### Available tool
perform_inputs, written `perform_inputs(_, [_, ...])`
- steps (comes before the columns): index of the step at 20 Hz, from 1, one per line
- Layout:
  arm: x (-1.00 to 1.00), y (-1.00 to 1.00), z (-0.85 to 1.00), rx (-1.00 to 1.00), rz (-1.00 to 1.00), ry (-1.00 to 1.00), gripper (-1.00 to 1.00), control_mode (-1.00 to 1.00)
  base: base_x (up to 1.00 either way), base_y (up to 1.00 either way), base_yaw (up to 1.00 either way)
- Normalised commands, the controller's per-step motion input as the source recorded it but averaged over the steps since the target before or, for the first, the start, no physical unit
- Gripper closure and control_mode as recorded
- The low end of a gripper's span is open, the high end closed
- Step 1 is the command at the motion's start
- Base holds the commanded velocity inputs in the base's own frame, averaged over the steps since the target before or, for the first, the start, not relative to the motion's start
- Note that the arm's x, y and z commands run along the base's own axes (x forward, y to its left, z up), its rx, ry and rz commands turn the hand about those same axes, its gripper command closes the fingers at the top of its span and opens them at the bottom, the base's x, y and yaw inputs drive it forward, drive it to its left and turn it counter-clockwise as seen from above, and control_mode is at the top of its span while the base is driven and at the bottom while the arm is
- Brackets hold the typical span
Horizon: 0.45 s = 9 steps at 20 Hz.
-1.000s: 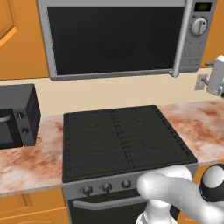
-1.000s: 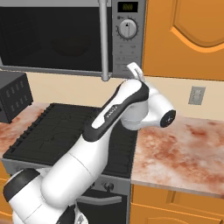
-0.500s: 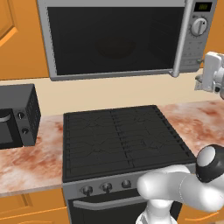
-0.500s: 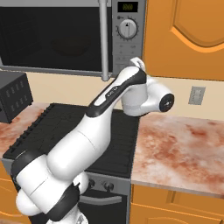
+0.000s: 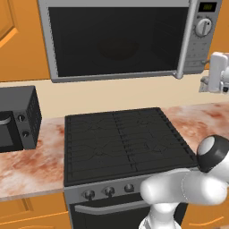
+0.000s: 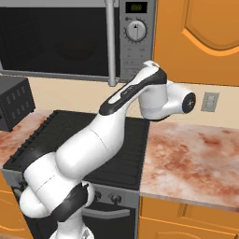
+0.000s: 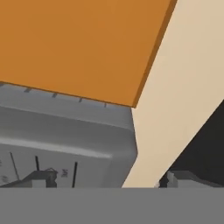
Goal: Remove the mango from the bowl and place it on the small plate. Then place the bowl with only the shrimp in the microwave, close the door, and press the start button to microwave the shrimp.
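The microwave [image 5: 118, 40] hangs above the stove with its door [image 5: 112, 42] shut. The long bar handle [image 5: 185, 42] stands beside the control panel's dial [image 5: 203, 27]. My gripper [image 5: 209, 83] hovers just right of and below that panel, in front of the beige wall. In the hand view the gripper [image 7: 113, 179] is open, its fingertips [image 7: 43, 177] far apart with nothing between them, facing the microwave's lower corner [image 7: 109, 144]. The mango, the bowl, the small plate and the shrimp are out of view. What lies behind the dark window I cannot tell.
A black toaster oven [image 5: 15, 118] stands on the counter at the left. The dark stove top [image 5: 120, 141] lies under the microwave. Marbled counter [image 6: 186, 158] runs to the right, with a wall outlet [image 6: 210, 101] above it. An orange cabinet [image 6: 200, 37] hangs right of the microwave.
The arm has stretched upward and the hand has risen a little toward the microwave's control panel. The jaws have stayed open.
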Motion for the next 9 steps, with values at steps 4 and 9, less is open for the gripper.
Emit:
perform_inputs(4, [0.26,0.17,-0.34,0.0,-0.17,0.05,-1.0,-1.0,0.0,0.0,0.0])
perform_inputs(9, [0.0,0.69,-0.47,0.0,-0.31,0.0,-1.0,-1.0,0.0,0.0,0.0])
